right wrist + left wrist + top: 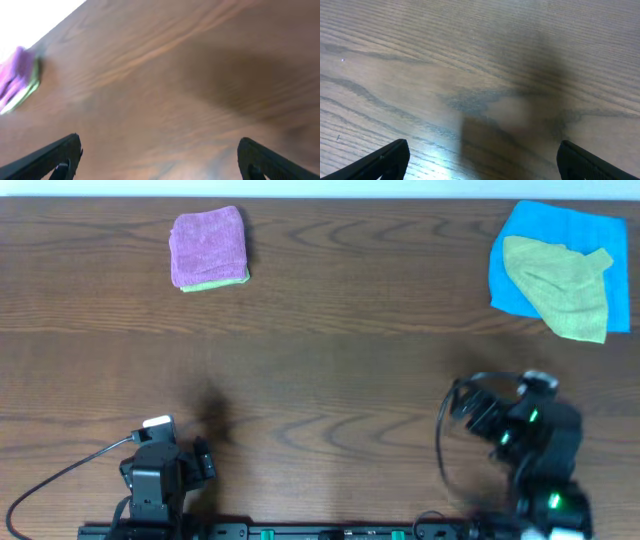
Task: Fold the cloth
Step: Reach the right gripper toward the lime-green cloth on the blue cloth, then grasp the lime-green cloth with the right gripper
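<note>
Left pincer (482, 150): the jaws stood wide apart with nothing between them. Only bare wood grain and a soft shadow showed in the gap. Its fingers (382, 162) appeared as dark tips at the lower corners of the wrist view. From overhead this arm sat at the near left edge of the surface (330, 360). It held nothing and no cloth was near it.

Right pincer (159, 150): the jaws were likewise spread fully and were empty. The arm sat at the near right edge, turned at an angle. Its wrist view looked across open wood, with the pink cloth (17, 70) a blur at the left margin.

The cloth (560, 290), lime in colour, lay rumpled and unfolded in the far right corner. It rested on a blue cloth (515, 240), covering that cloth's middle and reaching its near edge. It was well apart from both pincers, with the right one the nearer.

The pink cloth lay folded at the far left. A thin green layer (215, 284) showed beneath its near edge.
</note>
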Action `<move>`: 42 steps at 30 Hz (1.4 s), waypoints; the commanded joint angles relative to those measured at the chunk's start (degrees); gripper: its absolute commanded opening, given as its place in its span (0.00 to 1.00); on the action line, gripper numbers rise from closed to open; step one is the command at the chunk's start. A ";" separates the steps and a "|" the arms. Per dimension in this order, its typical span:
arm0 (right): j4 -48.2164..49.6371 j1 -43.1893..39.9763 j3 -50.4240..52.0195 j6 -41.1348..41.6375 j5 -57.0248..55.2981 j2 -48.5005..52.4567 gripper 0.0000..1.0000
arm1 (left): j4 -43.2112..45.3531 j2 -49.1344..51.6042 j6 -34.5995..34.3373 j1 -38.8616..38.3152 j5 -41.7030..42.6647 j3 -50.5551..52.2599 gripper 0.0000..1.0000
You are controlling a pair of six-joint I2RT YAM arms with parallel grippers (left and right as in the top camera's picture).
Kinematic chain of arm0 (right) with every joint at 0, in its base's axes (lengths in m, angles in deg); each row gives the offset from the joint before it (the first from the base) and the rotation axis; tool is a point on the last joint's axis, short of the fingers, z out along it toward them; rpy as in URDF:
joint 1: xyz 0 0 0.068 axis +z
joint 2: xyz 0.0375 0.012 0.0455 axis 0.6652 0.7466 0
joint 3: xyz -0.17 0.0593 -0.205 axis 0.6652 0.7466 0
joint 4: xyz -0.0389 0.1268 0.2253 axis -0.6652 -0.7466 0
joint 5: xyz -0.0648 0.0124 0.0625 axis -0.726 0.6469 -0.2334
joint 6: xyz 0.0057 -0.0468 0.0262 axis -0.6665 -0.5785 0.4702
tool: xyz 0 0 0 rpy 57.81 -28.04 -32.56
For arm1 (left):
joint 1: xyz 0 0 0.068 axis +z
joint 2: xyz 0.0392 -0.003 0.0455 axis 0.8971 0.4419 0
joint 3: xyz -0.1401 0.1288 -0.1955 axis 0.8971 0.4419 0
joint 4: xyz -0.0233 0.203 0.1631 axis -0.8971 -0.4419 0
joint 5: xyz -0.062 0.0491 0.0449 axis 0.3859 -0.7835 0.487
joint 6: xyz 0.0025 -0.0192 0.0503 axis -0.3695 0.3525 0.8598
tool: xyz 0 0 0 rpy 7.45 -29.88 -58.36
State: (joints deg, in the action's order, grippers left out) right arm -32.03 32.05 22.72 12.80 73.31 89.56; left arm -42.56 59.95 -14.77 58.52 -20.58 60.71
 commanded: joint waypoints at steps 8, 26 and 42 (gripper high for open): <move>0.11 -14.56 -29.99 -1.22 -11.23 37.20 0.99 | -0.15 -0.31 1.03 0.00 0.22 0.15 0.95; 0.24 -28.15 -60.06 10.91 24.46 71.84 0.98 | -0.15 -0.31 1.03 0.00 0.22 0.15 0.95; 3.21 -28.09 -67.43 0.87 19.26 90.01 0.93 | -0.15 -0.31 1.03 0.00 0.22 0.15 0.95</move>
State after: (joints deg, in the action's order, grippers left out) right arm -29.78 3.92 -43.62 16.15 94.82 178.04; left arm -42.63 59.97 -14.77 58.52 -20.58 60.75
